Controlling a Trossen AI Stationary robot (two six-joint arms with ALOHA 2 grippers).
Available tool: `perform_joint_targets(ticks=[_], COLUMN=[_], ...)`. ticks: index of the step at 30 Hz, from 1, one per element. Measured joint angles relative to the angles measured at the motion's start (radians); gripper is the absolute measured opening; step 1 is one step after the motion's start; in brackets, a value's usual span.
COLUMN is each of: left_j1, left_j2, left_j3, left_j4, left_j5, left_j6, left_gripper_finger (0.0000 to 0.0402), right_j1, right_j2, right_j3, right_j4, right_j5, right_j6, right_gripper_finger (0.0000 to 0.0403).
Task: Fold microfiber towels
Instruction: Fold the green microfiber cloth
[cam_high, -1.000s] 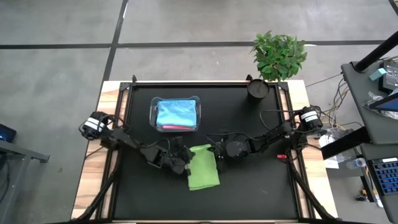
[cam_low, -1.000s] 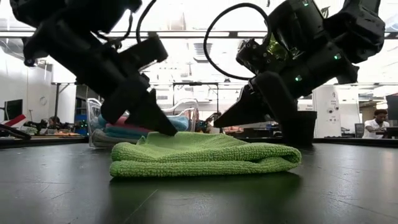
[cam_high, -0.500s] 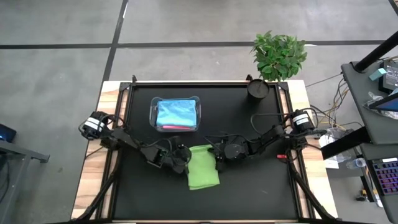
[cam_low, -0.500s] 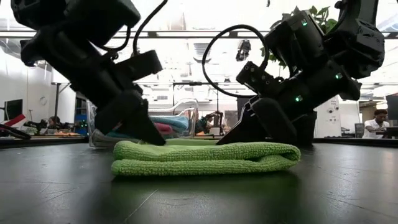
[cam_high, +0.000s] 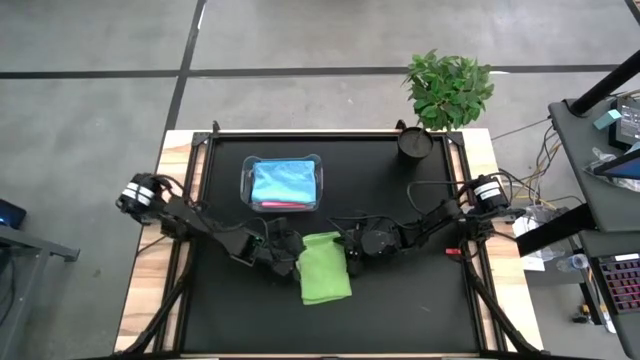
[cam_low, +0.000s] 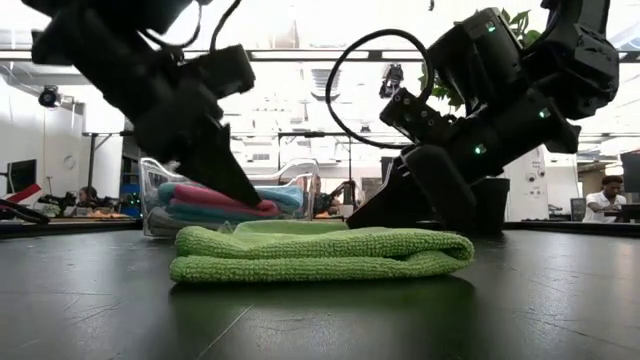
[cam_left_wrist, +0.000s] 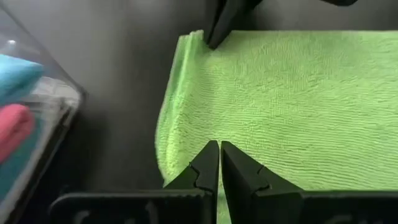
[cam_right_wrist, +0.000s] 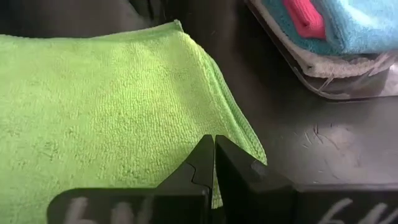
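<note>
A lime green microfiber towel (cam_high: 325, 268) lies folded in layers on the black mat, its underside flat on it (cam_low: 320, 255). My left gripper (cam_low: 258, 203) is shut and hangs just above the towel's far left part (cam_left_wrist: 219, 146), apart from it. My right gripper (cam_low: 352, 226) is shut at the towel's far right corner (cam_right_wrist: 214, 142). Behind the towel stands a clear plastic tub (cam_high: 246, 186) that holds blue, pink and pale towels (cam_low: 215, 200). My right gripper's shut fingertips (cam_left_wrist: 214, 37) come down on the top layer of the green towel at its far right corner (cam_left_wrist: 196, 43). They slant down from the table's right side. The towel lies flat on the mat; whether the tips dent it does not show.
A potted plant (cam_high: 448, 88) and a dark cup (cam_high: 413, 142) stand at the far right corner. The tub sits close behind the towel. Bare mat lies in front of the towel (cam_high: 330, 325). A person (cam_low: 603, 200) sits in the room beyond.
Both shut grippers came down onto the towel's far part, which flattened. My left gripper has then risen off the towel and drawn back a little toward the table's left edge. My right gripper has stayed low at the far right corner.
</note>
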Motion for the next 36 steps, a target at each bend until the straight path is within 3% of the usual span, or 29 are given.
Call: perform_joint_targets(ticks=[7, 11, 15, 18, 24, 27, 36], left_j1=[0.000, 0.000, -0.001, 0.000, -0.005, -0.009, -0.010], left_j2=[-0.045, -0.048, -0.070, -0.084, -0.091, -0.086, -0.040], left_j3=[-0.003, -0.002, -0.003, -0.005, -0.006, -0.006, -0.006], left_j4=[-0.051, -0.042, -0.054, -0.061, -0.060, -0.060, -0.068], left_j5=[0.005, 0.057, 0.092, 0.185, 0.377, 0.387, 0.357], left_j6=[-0.029, -0.084, -0.348, -0.498, -0.782, -0.919, -1.054], left_gripper_finger=[0.0003, 0.0003, 0.0004, 0.0017, 0.0089, 0.0139, 0.0280], right_j1=[0.025, 0.040, 0.036, 0.040, 0.045, 0.047, 0.046], right_j2=[-0.040, -0.094, -0.173, -0.230, -0.303, -0.307, -0.282], right_j3=[0.000, -0.001, 0.000, 0.000, 0.000, 0.000, 0.000], right_j4=[-0.010, -0.074, -0.209, -0.299, -0.439, -0.476, -0.512], right_j5=[0.000, -0.002, -0.089, -0.156, -0.276, -0.282, -0.278], right_j6=[-0.024, 0.066, 0.233, 0.346, 0.643, 0.802, 0.851], right_gripper_finger=[0.0009, 0.0009, 0.0013, 0.0031, 0.0100, 0.0143, 0.0243])
